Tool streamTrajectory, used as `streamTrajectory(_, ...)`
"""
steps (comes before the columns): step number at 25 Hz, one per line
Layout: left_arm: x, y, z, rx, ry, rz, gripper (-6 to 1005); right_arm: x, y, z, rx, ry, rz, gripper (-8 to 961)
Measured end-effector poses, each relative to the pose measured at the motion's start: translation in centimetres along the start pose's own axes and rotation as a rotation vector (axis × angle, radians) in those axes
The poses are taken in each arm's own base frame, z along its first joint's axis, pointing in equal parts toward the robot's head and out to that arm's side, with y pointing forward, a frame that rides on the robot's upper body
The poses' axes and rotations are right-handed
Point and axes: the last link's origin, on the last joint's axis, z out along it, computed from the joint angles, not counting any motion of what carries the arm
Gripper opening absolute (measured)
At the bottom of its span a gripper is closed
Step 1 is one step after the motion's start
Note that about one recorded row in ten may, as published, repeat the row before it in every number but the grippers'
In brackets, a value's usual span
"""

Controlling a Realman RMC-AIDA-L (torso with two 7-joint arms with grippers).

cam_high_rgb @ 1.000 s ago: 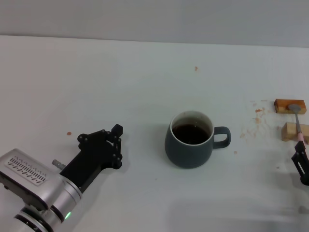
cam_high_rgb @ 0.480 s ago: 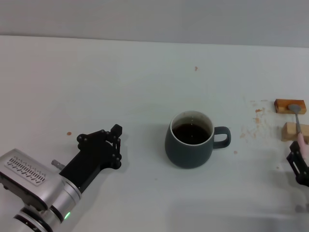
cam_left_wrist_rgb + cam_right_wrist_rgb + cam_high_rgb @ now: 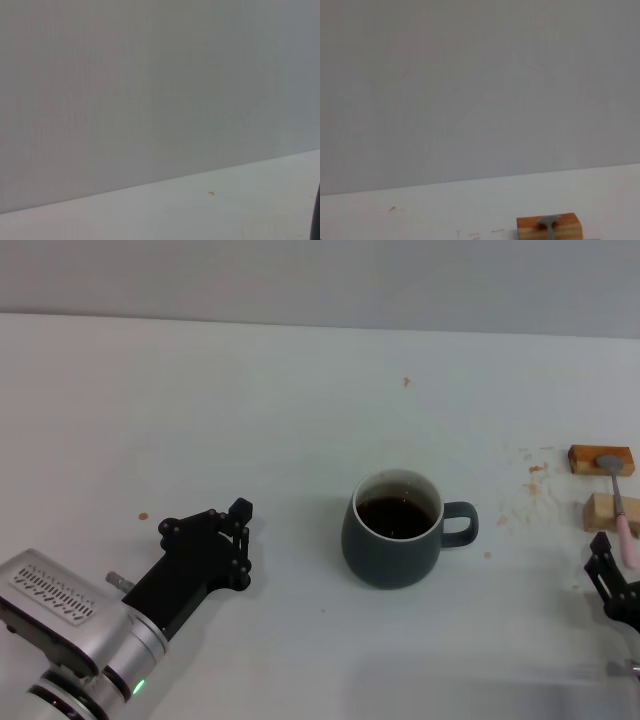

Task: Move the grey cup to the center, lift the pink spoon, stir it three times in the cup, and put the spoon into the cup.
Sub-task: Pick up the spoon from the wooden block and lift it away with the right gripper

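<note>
Grey cup [image 3: 392, 529] of dark liquid sits mid-bench. Right of it, the slim, light, slippery pink spoon [image 3: 622, 510] rests on wooden blocks [image 3: 601, 459]; right gripper [image 3: 612, 582] hovers nearby, fingers' spread unclear. Grasp the pink handle.

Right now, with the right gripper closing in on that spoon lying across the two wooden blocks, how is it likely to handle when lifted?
The spoon looks slim and stiff, probably light. Bridging two wooden blocks, it may pivot or slide off if nudged. Its narrow pink handle near the right gripper gives little to hold, so it could twist.

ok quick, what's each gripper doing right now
Left gripper: closed, empty, resting left of the squat dark blue-grey mug.
Right gripper: open, at the slim pink-handled spoon's handle end.
</note>
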Motion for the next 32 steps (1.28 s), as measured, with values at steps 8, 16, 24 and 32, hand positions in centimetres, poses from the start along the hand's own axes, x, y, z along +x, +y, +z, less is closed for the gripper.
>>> streamTrajectory(8,-0.05,-0.02,-0.06,0.001,-0.002,0.0,-2,0.05,0.11,-0.01,-0.008,0.003,-0.002,626)
streamTrajectory(16,-0.04,-0.09,-0.06,0.001,-0.002,0.002,-2,0.09,0.14,-0.04,-0.01,0.005,-0.003,436)
streamTrajectory(24,-0.08,-0.09,-0.11,0.002,-0.003,0.001,-2,0.07,0.13,0.0,-0.009,0.005,-0.002,393)
streamTrajectory(32,-0.08,-0.09,-0.15,0.003,-0.002,0.001,-2,0.05,0.08,0.02,-0.008,0.004,-0.003,392)
